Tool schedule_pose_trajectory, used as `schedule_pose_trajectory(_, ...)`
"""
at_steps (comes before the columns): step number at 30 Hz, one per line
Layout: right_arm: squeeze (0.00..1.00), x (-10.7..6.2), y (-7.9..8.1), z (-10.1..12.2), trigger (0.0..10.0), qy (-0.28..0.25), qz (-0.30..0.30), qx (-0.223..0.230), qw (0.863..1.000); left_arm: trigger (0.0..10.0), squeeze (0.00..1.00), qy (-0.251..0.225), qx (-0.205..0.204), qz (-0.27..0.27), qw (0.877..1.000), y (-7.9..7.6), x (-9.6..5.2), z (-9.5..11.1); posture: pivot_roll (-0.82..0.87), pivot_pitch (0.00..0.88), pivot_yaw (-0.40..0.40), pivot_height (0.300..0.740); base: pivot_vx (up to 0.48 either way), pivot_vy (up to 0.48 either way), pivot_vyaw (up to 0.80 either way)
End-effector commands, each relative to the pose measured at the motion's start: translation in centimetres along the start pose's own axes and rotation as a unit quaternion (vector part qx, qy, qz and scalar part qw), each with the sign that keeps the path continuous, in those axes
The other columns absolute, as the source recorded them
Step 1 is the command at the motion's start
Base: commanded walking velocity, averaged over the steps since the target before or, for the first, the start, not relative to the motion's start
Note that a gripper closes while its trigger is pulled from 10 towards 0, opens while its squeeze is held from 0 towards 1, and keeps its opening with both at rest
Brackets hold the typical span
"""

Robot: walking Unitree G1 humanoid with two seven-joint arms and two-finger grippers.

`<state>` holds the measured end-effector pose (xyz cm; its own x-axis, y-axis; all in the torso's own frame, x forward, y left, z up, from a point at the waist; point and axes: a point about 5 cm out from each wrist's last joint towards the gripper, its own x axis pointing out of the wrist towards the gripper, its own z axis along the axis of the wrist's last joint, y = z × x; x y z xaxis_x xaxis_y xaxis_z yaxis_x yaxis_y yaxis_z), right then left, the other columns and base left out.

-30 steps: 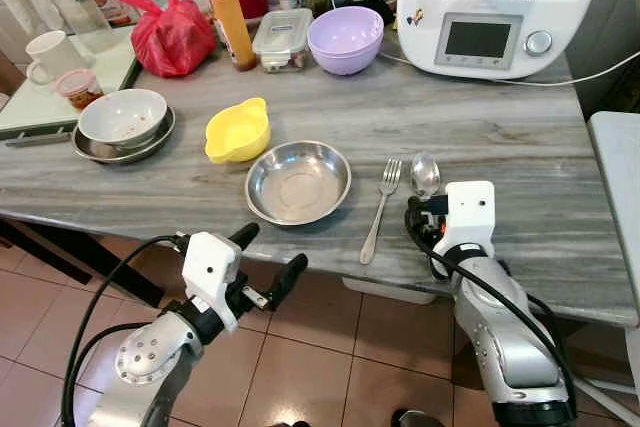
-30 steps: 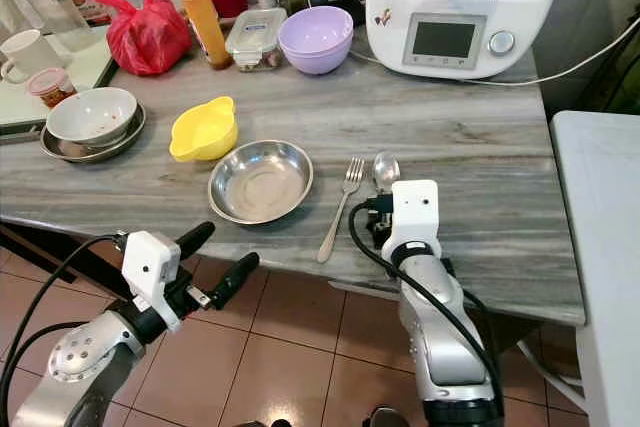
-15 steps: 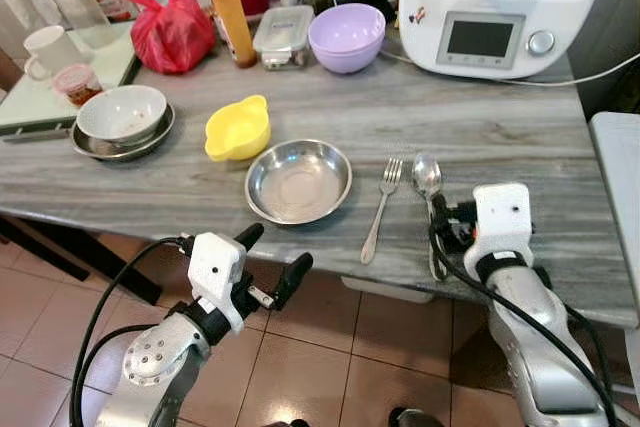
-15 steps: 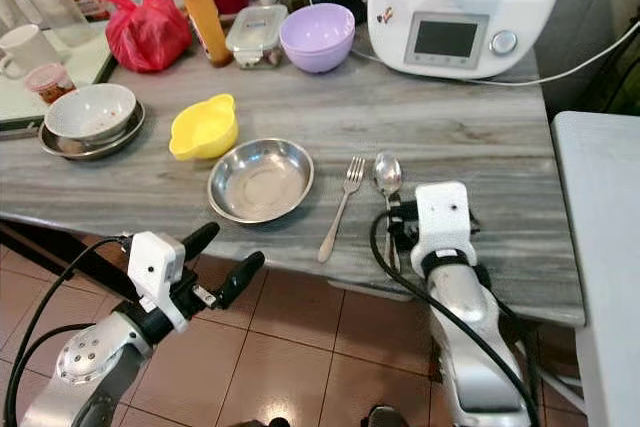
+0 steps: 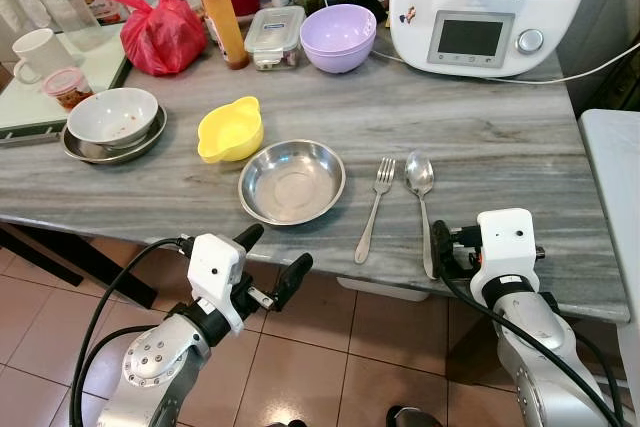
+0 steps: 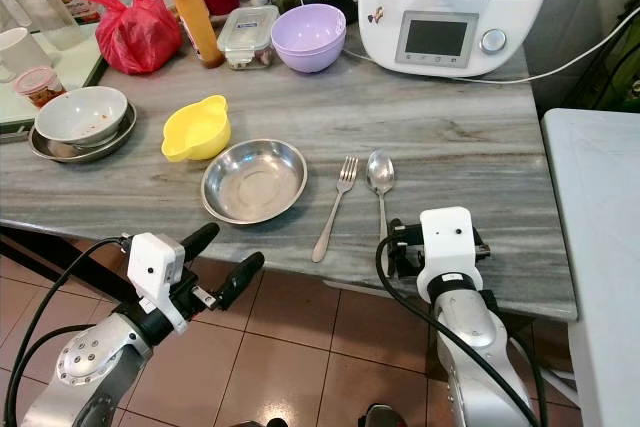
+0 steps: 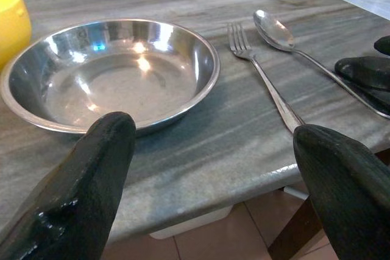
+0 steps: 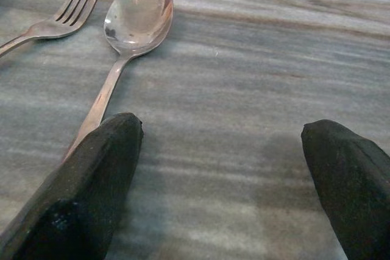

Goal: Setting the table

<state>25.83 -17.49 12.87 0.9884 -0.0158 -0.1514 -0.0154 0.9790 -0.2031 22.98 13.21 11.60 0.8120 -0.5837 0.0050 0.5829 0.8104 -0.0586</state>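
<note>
Grey wood-grain table (image 5: 480, 137), seen from the robot's head. Near the front edge: a shallow round stainless-steel dish (image 5: 291, 181), empty. Just to its right a silver metal fork (image 5: 375, 208), tines pointing away from the robot, handle angled toward the edge. Beside the fork, apart from it, a silver metal spoon (image 5: 421, 202), bowl facing up, handle running to the table's front edge.

Right gripper (image 8: 225, 187) sits low at the front edge, to the right of the spoon handle. Fingers spread wide, released, nothing between them; one fingertip (image 8: 91, 181) lies just beside the spoon's handle end.

Left gripper (image 7: 213, 175) hangs in front of the table edge, in front of the steel dish. Fingers parted, empty.

Left of the dish: a small yellow plastic bowl with handles (image 5: 231, 129). Further left, a white ceramic bowl (image 5: 112, 115) stacked in a metal plate.

Back row: red plastic bag (image 5: 160, 27), orange squeeze bottle (image 5: 222, 22), lidded clear food container (image 5: 275, 35), lilac plastic bowl (image 5: 342, 37), large white kitchen appliance with a screen (image 5: 485, 7).
</note>
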Motion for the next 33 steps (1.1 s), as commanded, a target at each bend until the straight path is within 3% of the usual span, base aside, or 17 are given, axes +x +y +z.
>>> schedule_pose_trajectory(1,1.00,-0.3,1.1,-0.7,10.0,0.021,0.031,0.008,0.999,10.0,0.00,0.013,0.005,0.005,1.000,0.4,-0.5,-0.4,-0.14,0.171,0.139,0.740,0.000,0.000,0.00)
schedule_pose_trajectory(16,1.00,-0.2,1.8,-0.8,10.0,0.028,0.055,0.018,0.998,10.0,0.00,0.013,0.007,0.010,1.000,0.4,-0.5,-0.5,-0.13,0.170,0.135,0.740,0.000,0.000,0.00)
schedule_pose_trajectory(21,1.00,0.1,1.0,1.8,10.0,-0.052,0.020,0.012,0.998,10.0,0.00,-0.010,0.023,0.028,0.999,0.8,-0.2,0.6,-0.13,0.165,0.139,0.740,0.000,0.000,0.00)
schedule_pose_trajectory(25,0.98,0.5,1.1,3.7,10.0,-0.102,0.020,-0.003,0.995,10.0,0.00,-0.031,0.044,0.078,0.996,1.6,0.0,1.6,-0.13,0.159,0.140,0.740,0.000,0.000,0.00)
schedule_pose_trajectory(26,0.89,0.7,1.1,3.9,10.0,-0.107,0.020,-0.002,0.994,10.0,0.00,-0.035,0.051,0.098,0.993,1.9,0.1,1.7,-0.13,0.157,0.137,0.740,0.000,0.000,0.00)
schedule_pose_trajectory(27,0.12,0.8,1.2,4.0,10.0,-0.110,0.023,-0.002,0.994,10.0,0.00,-0.039,0.053,0.107,0.992,2.0,0.1,1.8,-0.12,0.154,0.135,0.740,0.000,0.000,0.00)
schedule_pose_trajectory(28,0.00,0.9,1.3,4.1,10.0,-0.116,0.026,-0.001,0.993,10.0,0.00,-0.045,0.058,0.122,0.990,2.2,0.1,2.0,-0.12,0.151,0.131,0.740,0.000,0.000,0.00)
schedule_pose_trajectory(33,0.00,1.3,1.7,4.7,10.0,-0.136,0.035,-0.005,0.990,10.0,0.00,-0.060,0.063,0.170,0.982,2.8,0.0,2.4,-0.11,0.144,0.123,0.740,0.000,0.000,0.00)
